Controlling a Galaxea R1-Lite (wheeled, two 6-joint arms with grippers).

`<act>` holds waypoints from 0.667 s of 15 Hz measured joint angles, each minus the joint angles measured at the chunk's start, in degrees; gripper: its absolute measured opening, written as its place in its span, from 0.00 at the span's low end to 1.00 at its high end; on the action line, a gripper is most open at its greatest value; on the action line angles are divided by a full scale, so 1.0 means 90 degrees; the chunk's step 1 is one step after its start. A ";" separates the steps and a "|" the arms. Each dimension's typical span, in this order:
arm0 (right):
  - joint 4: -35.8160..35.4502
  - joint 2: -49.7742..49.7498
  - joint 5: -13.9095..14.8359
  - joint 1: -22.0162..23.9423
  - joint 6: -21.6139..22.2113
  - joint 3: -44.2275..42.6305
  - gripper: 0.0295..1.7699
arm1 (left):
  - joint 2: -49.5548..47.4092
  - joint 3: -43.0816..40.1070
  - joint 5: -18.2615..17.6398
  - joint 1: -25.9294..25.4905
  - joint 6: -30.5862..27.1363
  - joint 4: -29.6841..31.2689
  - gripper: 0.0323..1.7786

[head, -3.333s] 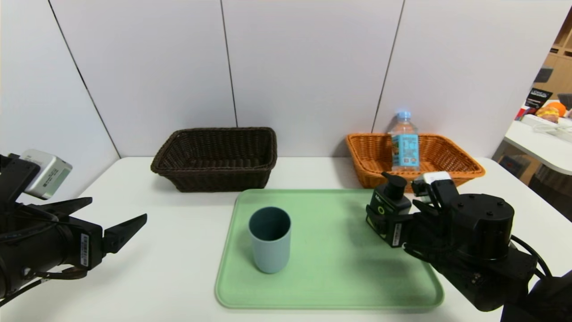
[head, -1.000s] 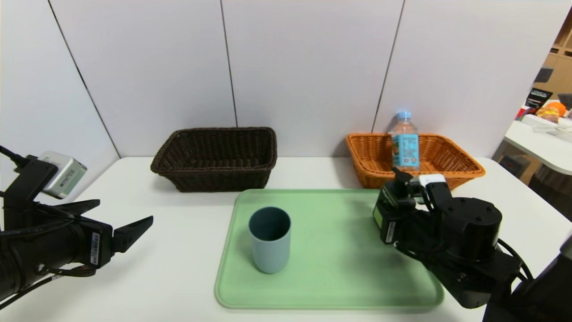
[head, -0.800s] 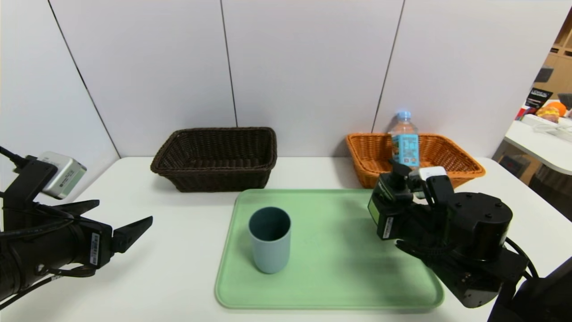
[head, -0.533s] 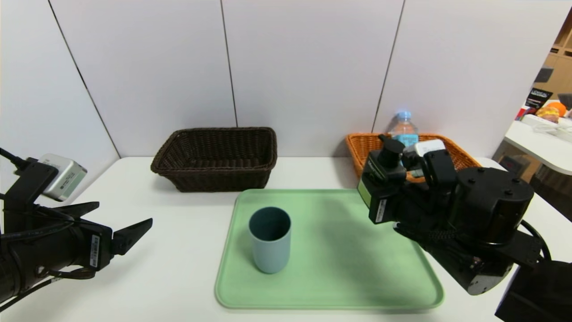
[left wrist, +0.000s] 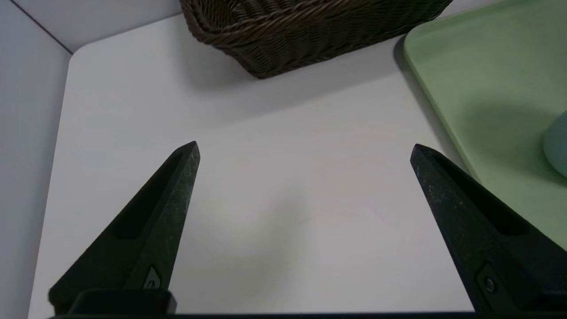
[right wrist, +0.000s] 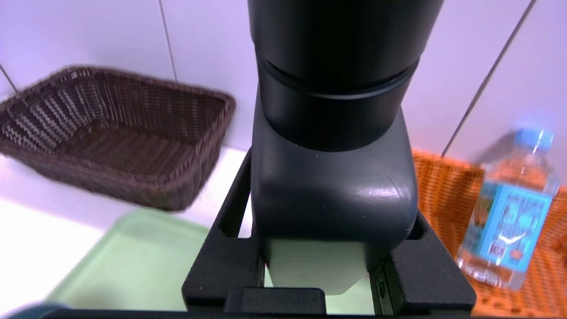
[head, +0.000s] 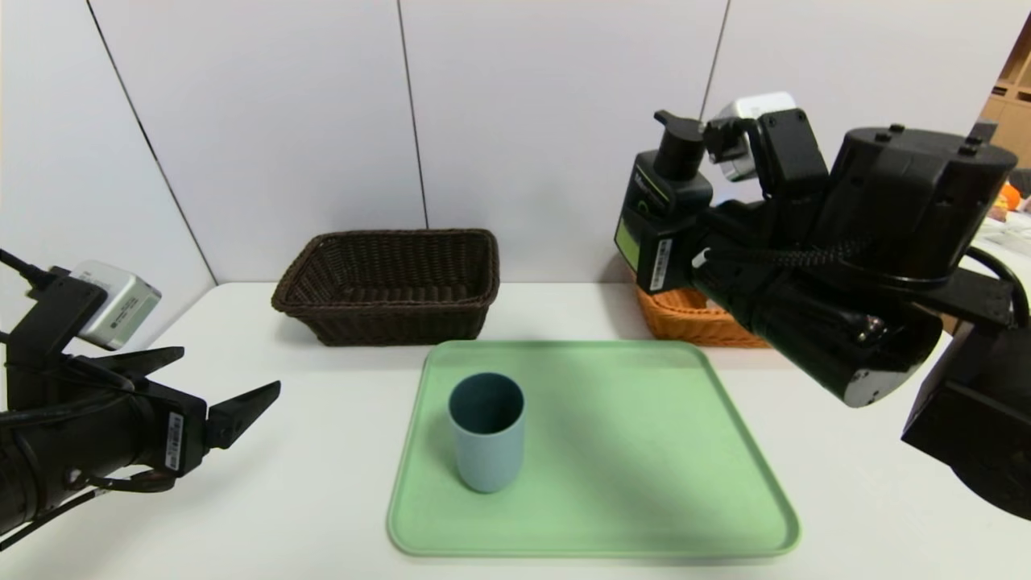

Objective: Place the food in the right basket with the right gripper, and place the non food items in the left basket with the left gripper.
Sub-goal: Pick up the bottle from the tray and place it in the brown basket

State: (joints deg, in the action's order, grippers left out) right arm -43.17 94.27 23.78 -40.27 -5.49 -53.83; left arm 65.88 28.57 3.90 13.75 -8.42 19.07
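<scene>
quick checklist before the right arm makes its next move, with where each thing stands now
1. Right gripper shut on the black pump bottle: ok
2. Pump bottle lifted off the green tray: ok
3. Pump bottle over the dark brown basket, where non-food goes: not ok, it is nearer the orange basket
4. Water bottle in the orange basket: ok
5. Left gripper open, holding nothing: ok
6. Cup in the dark brown basket: not ok, upright on the tray
</scene>
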 joint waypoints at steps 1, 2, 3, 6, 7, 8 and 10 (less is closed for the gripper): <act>0.0368 -0.0004 -0.0019 -0.0049 -0.0030 -0.0404 0.34 | -0.0009 0.0070 0.0007 0.0110 -0.0080 0.0007 0.95; 0.0680 -0.0007 -0.0043 -0.0089 -0.0057 -0.0768 0.34 | -0.0031 0.0150 0.0000 0.0241 -0.0233 0.0027 0.95; 0.1126 0.0005 -0.0083 -0.0135 -0.0083 -0.1218 0.34 | -0.0062 0.0221 -0.0039 0.0419 -0.0463 0.0043 0.95; 0.2285 0.0260 -0.0187 -0.0233 -0.0116 -0.2453 0.34 | -0.0116 0.0393 -0.0238 0.1157 -0.0947 0.0046 0.95; 0.2435 0.0440 -0.0215 -0.0267 -0.0119 -0.2850 0.34 | -0.0104 0.0463 -0.0297 0.1440 -0.0978 0.0049 0.95; 0.2472 0.0603 -0.0257 -0.0306 -0.0116 -0.3182 0.34 | -0.0077 0.0561 -0.0423 0.1673 -0.0990 0.0056 0.95; 0.2568 0.1023 -0.0427 -0.0493 -0.0095 -0.3816 0.34 | -0.0041 0.0711 -0.0784 0.2043 -0.0990 0.0073 0.95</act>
State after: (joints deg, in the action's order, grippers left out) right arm -20.05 103.47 19.94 -44.70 -6.34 -88.17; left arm 65.51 34.97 -3.16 32.13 -17.34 19.72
